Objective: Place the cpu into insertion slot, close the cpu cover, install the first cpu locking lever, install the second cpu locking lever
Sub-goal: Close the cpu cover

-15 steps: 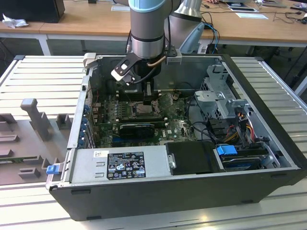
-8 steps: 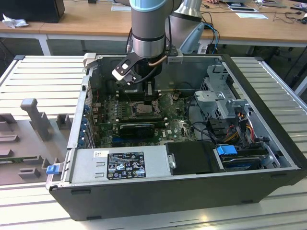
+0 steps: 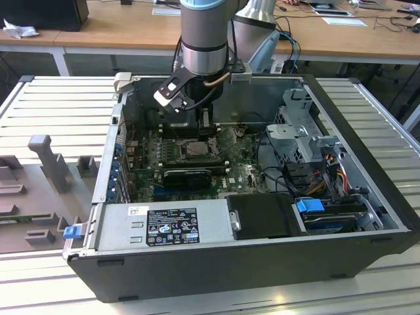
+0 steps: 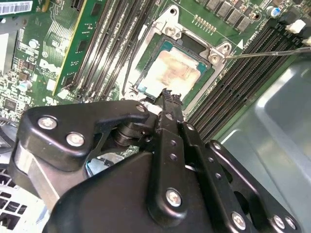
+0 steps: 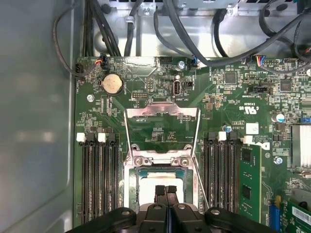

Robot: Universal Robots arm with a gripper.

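Dull metal cpu (image 4: 170, 73), bright metal cpu cover (image 5: 162, 110)

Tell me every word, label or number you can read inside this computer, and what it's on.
Black label on the silver power supply: print too small to read.
White sticker beside it: too small to read.
White markings on the green circuit board: too small to read.
Barcode sticker, second wrist view: digits unreadable.
So nothing can be quoted.

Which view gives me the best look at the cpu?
The second wrist view: the cpu lies in the insertion slot, most of its metal top plain to see. In the first wrist view the gripper hides part of it. In the exterior view it is too small to make out.
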